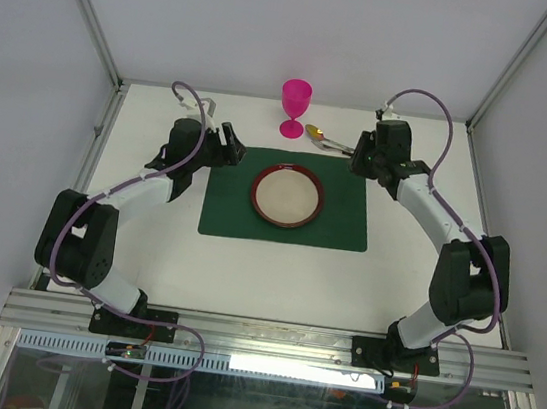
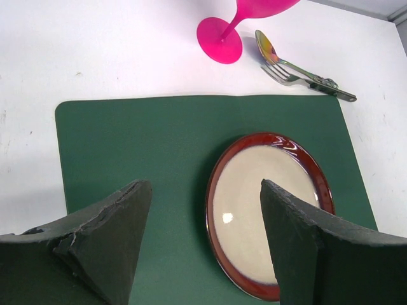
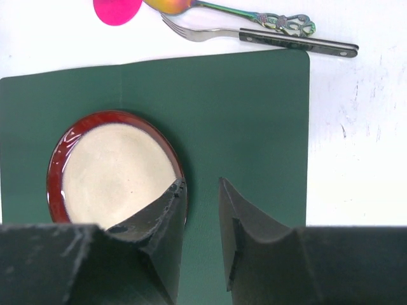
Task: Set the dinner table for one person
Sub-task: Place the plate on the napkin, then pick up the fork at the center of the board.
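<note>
Your right claw (image 3: 202, 184) hangs over the green placemat (image 3: 254, 127), jaws a little apart, holding nothing. Your left claw (image 2: 203, 185) is spread wide, empty too. I think the fork (image 3: 261, 35) comes next. Pinch its dark handle, clear of the spoon (image 3: 235, 11) just beside it and the pink goblet (image 3: 117, 9). The white dinner table (image 3: 356, 159) lies under everything, bare on the right.

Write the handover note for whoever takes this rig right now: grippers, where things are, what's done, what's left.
Grippers: the left gripper is open and empty, at the placemat's left edge. The right gripper has its jaws narrowly apart and is empty, near the mat's far right corner.
Things: the plate sits on the placemat on the dinner table. The goblet stands upright beyond the mat's far edge, with the fork and spoon side by side on bare table to its right.
Done: mat, plate, goblet.
Left, probably: fork and spoon beside the plate.
</note>
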